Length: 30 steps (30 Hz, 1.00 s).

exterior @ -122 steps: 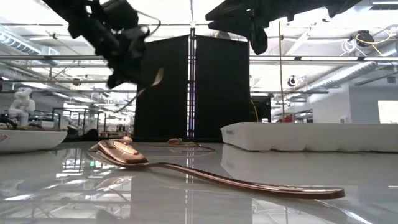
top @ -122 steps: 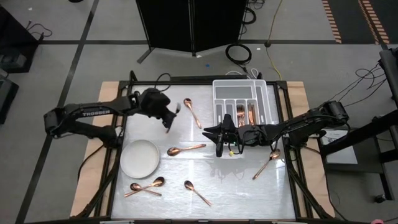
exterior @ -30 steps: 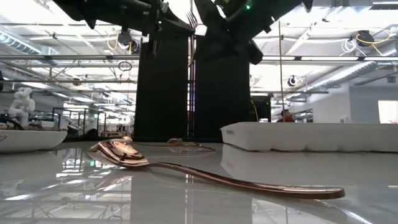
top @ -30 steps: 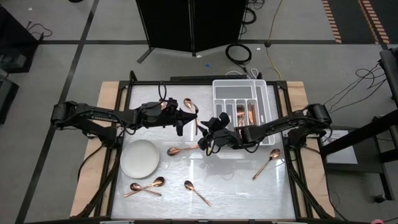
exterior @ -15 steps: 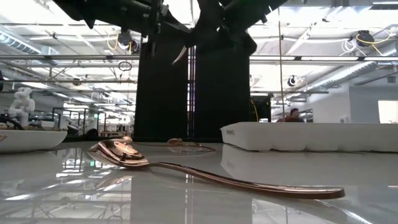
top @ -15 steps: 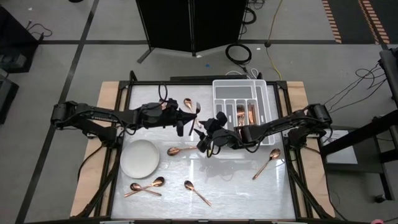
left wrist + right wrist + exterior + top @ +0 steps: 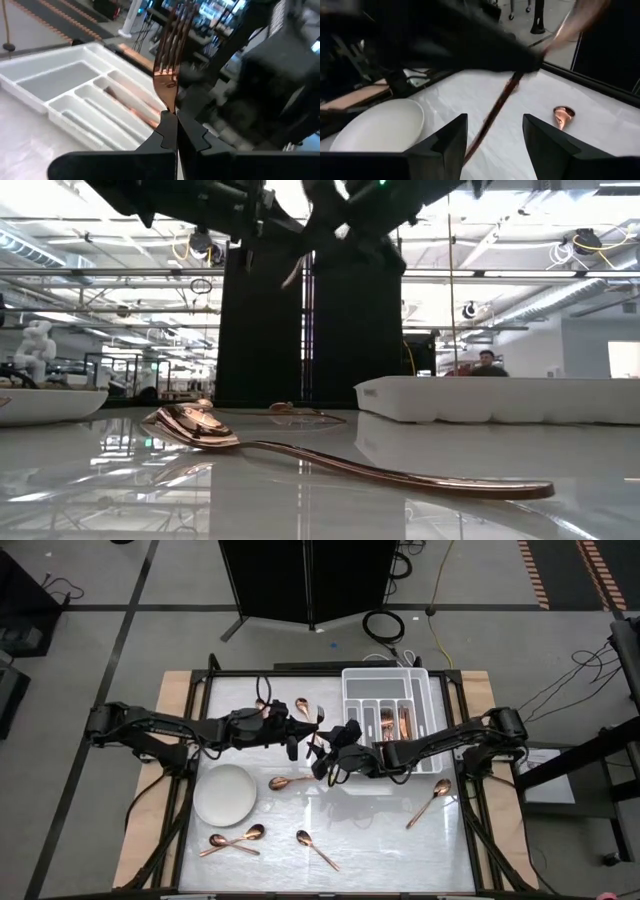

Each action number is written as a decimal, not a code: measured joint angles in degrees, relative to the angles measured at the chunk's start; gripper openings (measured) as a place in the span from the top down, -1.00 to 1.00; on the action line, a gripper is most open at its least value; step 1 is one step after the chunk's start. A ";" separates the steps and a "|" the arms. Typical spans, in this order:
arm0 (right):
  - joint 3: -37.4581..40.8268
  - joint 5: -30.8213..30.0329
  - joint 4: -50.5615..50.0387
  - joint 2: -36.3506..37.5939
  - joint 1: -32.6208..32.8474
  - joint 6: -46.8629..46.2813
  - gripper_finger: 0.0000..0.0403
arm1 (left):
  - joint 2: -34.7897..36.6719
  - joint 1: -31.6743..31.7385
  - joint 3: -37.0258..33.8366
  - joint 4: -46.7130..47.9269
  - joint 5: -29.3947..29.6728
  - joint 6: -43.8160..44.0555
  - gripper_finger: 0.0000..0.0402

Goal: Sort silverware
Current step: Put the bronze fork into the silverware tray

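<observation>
Now the right hand (image 7: 322, 755) has opened beside the fork (image 7: 170, 60).

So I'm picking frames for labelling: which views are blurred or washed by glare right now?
Right wrist view: the fork streaks with motion blur. Left wrist view: fork sharp, the right arm behind it smeared. Low view: the near spoon is sharp on a mirror-like table; arms overhead silhouetted. High view: a pale glare patch on the table.
</observation>
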State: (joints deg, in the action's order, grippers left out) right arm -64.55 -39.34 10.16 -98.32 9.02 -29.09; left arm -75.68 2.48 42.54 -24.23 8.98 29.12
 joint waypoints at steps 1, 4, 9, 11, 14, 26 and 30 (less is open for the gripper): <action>0.00 -0.10 1.69 -0.83 -0.14 0.01 0.10 | -0.43 0.00 0.04 -1.27 0.19 0.09 1.00; 0.00 0.27 6.54 -3.15 -0.60 0.97 0.10 | -1.04 0.00 0.01 -1.51 0.25 0.40 1.00; 0.04 0.44 5.15 -4.23 -1.55 1.02 0.18 | -1.41 0.00 0.02 -1.85 0.15 0.33 1.00; 0.04 0.41 5.15 -4.18 -1.62 1.27 0.28 | -1.44 0.00 0.02 -1.78 0.05 0.31 1.00; 0.04 0.70 4.94 -4.01 -1.60 2.44 0.54 | -1.42 0.00 0.02 -1.83 0.05 0.04 1.00; 0.13 2.37 3.67 -2.76 -1.64 5.75 0.99 | -1.29 -0.04 0.02 -1.74 -0.52 -1.40 0.90; 0.11 3.82 1.44 -1.73 -1.52 5.94 1.00 | -1.29 -0.03 0.04 0.13 -2.35 -1.42 0.66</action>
State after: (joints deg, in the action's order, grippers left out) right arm -64.45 -35.53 11.60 -100.05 7.50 -23.15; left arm -76.97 2.45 42.59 -24.10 6.64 27.70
